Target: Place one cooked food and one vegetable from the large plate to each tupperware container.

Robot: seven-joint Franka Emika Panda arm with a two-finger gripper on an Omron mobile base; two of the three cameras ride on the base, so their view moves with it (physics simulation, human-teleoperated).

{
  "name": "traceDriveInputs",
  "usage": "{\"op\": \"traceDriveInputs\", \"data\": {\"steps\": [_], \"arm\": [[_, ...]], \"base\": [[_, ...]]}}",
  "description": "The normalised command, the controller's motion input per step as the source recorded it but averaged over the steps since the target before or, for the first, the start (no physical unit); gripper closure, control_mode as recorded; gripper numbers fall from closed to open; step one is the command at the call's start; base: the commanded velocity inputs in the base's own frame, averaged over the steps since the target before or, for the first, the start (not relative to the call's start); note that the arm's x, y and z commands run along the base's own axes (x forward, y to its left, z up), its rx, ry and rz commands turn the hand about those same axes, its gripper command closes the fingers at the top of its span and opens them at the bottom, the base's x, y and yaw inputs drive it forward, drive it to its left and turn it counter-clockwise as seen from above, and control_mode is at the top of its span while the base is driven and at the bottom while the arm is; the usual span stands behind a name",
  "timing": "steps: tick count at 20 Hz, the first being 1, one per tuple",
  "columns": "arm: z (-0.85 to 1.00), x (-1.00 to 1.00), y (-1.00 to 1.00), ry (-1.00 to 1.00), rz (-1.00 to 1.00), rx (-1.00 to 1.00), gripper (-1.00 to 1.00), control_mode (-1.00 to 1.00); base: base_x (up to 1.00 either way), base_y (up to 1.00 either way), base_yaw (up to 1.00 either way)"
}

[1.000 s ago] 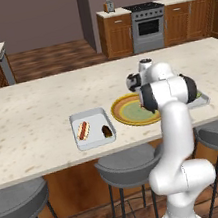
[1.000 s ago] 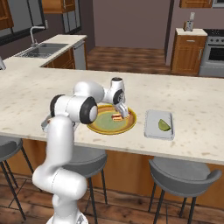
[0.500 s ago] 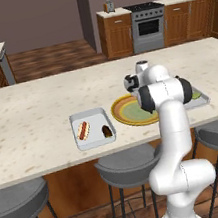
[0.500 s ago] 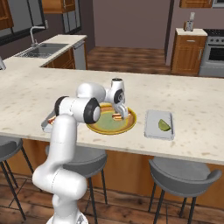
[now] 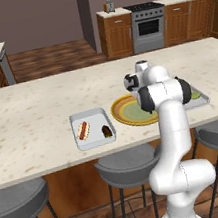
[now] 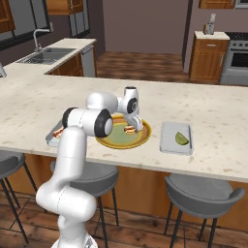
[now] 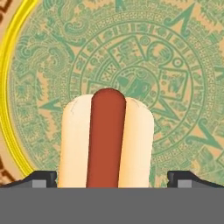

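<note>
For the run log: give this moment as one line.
gripper: open, straddling hot dog | large plate: hot dog on it | grasp: not yet closed

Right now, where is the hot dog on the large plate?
The hot dog lies on the large plate, between the open pincer's tips in the hand view.

From the left base camera the arm covers the right part of the large plate and the left part of the right tupperware container, but a green wedge shows in the container. From the right base camera the left container shows just a corner behind the arm. In the hand view the hot dog is cut off at its near end.
</note>
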Motion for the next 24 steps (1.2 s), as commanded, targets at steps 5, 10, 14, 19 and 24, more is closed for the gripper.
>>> {"op": "traceDriveInputs", "data": {"steps": [5,10,14,19,24], "arm": [[-0.21,-0.07,0.00,0.06,0.00,0.00,-1.00,-1.00],[-0.06,-0.01,0.00,0.00,0.00,0.00,1.00,-1.00],[0.00,-0.01,0.00,0.00,0.00,0.00,1.00,-1.00],[0.03,-0.03,-0.05,0.00,-0.01,0.01,1.00,-1.00],[0.17,-0.01,-0.12,0.03,-0.09,0.11,1.00,-1.00]], "base": [[0.00,0.00,0.00],[0.00,0.00,0.00],[0.00,0.00,0.00],[0.00,0.00,0.00],[0.00,0.00,0.00]]}}
